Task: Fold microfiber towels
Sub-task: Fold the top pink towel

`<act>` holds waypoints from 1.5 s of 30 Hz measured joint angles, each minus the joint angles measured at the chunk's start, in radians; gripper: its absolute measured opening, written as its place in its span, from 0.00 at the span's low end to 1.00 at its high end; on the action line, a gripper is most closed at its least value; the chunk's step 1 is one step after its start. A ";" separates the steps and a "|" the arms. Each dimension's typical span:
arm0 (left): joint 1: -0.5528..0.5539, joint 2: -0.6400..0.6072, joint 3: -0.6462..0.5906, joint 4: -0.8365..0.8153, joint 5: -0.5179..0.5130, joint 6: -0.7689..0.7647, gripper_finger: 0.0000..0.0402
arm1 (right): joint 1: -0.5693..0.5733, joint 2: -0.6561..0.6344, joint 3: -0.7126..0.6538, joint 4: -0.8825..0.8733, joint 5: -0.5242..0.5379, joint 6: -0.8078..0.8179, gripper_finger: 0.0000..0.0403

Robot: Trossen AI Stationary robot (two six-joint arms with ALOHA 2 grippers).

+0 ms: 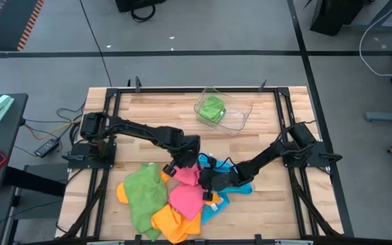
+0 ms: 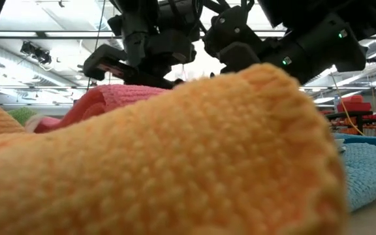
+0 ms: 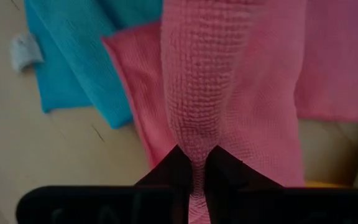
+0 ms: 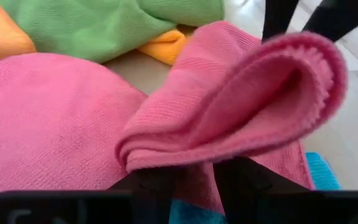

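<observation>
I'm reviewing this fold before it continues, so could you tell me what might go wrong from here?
The left gripper pinches only a thin ridge of the pink towel, which could slip out. The right gripper holds a loose fold of it; uneven pulling may skew it. The orange towel lies tight against it and could drag along.

A pile of towels (image 1: 165, 201) lies at the near edge of the table (image 1: 148, 112), between the two arms. A tray (image 1: 240, 117) sits far behind the pile, with one folded towel (image 1: 211, 109) in it.
</observation>
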 joint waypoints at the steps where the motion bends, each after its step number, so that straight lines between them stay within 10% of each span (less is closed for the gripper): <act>1: 0.000 0.006 0.000 0.013 -0.004 0.000 0.10 | 0.001 0.000 0.000 0.002 -0.001 0.000 0.28; 37: -0.038 -0.086 0.001 -0.003 -0.100 -0.008 0.30 | 0.009 0.000 0.000 0.006 -0.026 -0.149 0.28; 45: -0.055 -0.144 0.001 -0.015 -0.079 -0.244 0.30 | 0.008 0.000 0.000 0.011 -0.026 -0.163 0.28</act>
